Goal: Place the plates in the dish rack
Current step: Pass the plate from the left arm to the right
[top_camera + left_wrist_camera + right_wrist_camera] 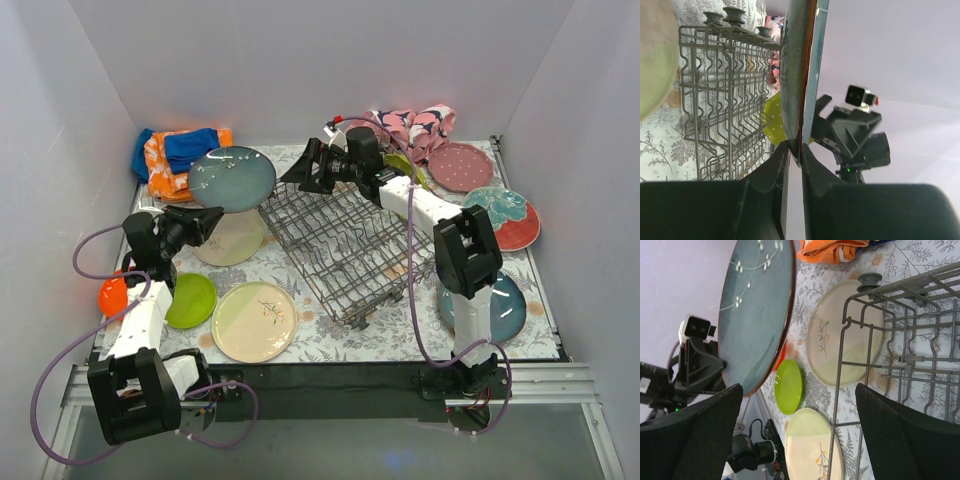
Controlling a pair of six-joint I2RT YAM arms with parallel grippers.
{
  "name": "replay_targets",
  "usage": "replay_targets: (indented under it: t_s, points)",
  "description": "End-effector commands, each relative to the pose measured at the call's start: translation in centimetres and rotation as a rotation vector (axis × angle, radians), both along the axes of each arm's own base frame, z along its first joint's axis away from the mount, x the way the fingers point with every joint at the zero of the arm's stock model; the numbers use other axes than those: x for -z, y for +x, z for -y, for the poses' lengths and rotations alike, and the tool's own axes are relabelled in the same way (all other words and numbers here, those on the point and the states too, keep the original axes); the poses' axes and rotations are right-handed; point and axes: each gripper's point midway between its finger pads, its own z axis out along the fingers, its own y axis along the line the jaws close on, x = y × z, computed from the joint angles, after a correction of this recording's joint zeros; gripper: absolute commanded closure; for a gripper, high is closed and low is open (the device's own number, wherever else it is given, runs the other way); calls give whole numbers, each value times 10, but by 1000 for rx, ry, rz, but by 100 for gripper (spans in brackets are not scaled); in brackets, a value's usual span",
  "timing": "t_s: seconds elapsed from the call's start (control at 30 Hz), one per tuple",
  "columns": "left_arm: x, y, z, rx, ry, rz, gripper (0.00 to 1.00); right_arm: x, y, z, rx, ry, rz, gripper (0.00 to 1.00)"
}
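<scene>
Being held up off the table is a teal plate (232, 178) with small white sprigs. It is pinched at the rim by the left gripper (205, 222), whose two fingers are closed hard on either face of it (in the left wrist view the plate is seen edge-on, rising straight out of the clamp). The plate is raised just beside the far left corner of the dish rack (345, 250), not yet between the tines. The rack itself is seen lying at a slant across the middle of the patterned table (330, 345). Over its far edge the right gripper (300, 170) is pointed at the raised plate, jaws spread wide and nothing between them; no contact can be made out. Down on the table, a cream plate (240, 245) with a leaf sprig is found just beside the rack's left side. A second cream plate (255, 320) is set nearer the arms, with a lime green plate (190, 300) to its left and an orange plate (112, 295) partly hidden behind the left arm. On the right, a dotted pink plate (460, 167), a red plate (503, 218) with a teal flower and a blue-green plate (515, 305) are laid out. An orange and blue cloth (180, 150) is bunched in the far left corner, and a pink and navy cloth (415, 122) at the back.
</scene>
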Motion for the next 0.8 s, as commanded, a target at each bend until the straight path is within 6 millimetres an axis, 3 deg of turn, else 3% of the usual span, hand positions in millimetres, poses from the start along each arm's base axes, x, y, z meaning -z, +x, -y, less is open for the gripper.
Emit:
replay_targets:
  t_s: [0.0,0.1,0.23,0.43,0.47,0.53,0.57,0.63,0.67,0.77]
  points:
    - [-73,-11,16,61,-136,182,100,-35,13,-25,25,124,-21,3]
    - [-68,-12,20,77,-142,172,100,-42,15,-36,34,153,7,5]
    - [-63,-14,28,105,-156,169,100,-33,15,-45,42,167,-46,8]
    - [-62,-18,38,142,-161,169,100,-33,12,-47,35,207,-88,28]
    - [-61,-18,39,145,-160,168,100,-37,10,-47,25,220,-81,38]
    - [-60,-19,42,157,-162,168,100,-38,7,-46,18,229,-85,50]
    - [-60,-19,42,159,-162,167,100,-40,7,-44,16,240,-87,65]
    - [-58,-21,44,173,-163,165,100,-40,3,-43,12,250,-90,79]
    - [-58,-22,45,177,-164,165,100,-45,2,-41,4,264,-80,90]
    - [-56,-27,48,205,-168,172,100,-53,2,-32,1,278,-53,99]
